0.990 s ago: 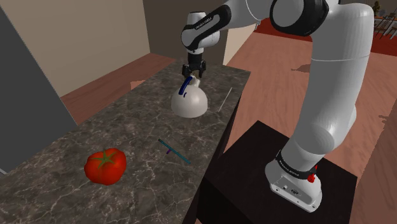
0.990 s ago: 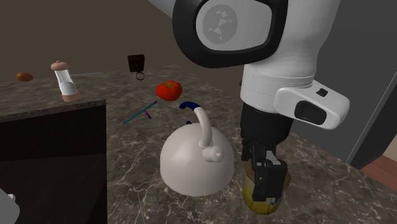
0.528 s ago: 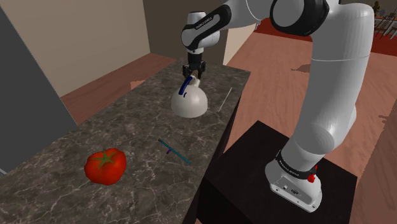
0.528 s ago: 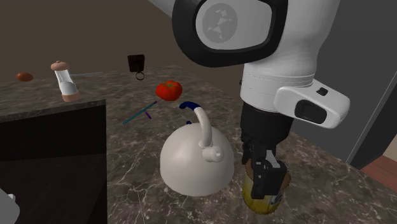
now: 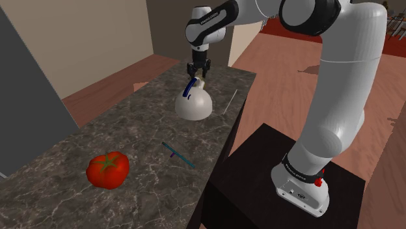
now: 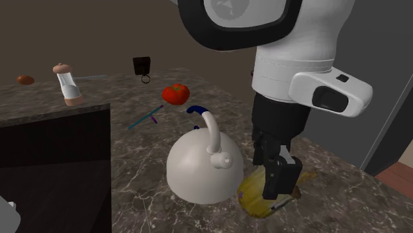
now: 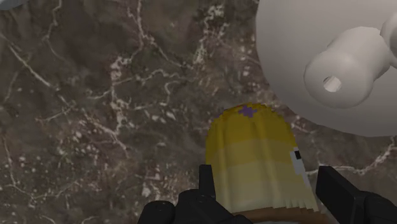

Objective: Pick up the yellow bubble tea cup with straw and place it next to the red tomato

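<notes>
My gripper (image 6: pixel 276 180) is clamped on the yellow cup (image 7: pixel 257 159), which sits tilted just beside the white kettle (image 6: pixel 202 165); I fear it slips out or bumps the kettle when lifting.

Dark marble counter (image 5: pixel 130 127); beige wall (image 5: pixel 84 39); reddish wood floor (image 5: pixel 273 71); grey panel (image 5: pixel 26 97) at shoulder view's left

Dark veined counter (image 5: pixel 133 130) with tomato (image 5: pixel 107 170), kettle (image 5: pixel 195 106)

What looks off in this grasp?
The yellow cup sits well off upright, leaning hard while clasped in the gripper, right beside the white kettle and low over the counter. It looks like a skewed grasp. Nothing else stands out.
</notes>
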Tool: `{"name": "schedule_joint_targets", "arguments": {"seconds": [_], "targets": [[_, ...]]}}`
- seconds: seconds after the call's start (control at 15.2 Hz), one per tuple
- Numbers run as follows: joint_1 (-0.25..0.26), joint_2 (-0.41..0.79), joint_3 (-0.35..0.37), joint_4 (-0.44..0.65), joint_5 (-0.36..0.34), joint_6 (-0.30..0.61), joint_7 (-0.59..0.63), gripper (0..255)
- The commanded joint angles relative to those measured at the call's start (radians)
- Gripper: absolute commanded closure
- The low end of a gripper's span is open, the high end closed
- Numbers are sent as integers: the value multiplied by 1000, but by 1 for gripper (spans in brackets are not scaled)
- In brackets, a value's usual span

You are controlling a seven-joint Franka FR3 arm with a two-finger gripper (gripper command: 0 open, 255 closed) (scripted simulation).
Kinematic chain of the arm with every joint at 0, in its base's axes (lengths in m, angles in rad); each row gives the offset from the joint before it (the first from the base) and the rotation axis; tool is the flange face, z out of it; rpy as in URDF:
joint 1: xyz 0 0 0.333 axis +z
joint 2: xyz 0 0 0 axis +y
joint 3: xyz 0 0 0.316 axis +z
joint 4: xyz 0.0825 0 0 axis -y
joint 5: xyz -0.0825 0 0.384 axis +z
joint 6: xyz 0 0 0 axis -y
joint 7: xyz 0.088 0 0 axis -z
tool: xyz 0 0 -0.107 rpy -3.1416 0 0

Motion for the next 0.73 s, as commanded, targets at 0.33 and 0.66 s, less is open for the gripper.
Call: {"name": "schedule_joint_targets", "arguments": {"seconds": [0.33, 0.66], "targets": [[1, -36, 0, 45, -1, -81, 3, 255], [1, -56, 0, 85, -2, -141, 4, 255]]}}
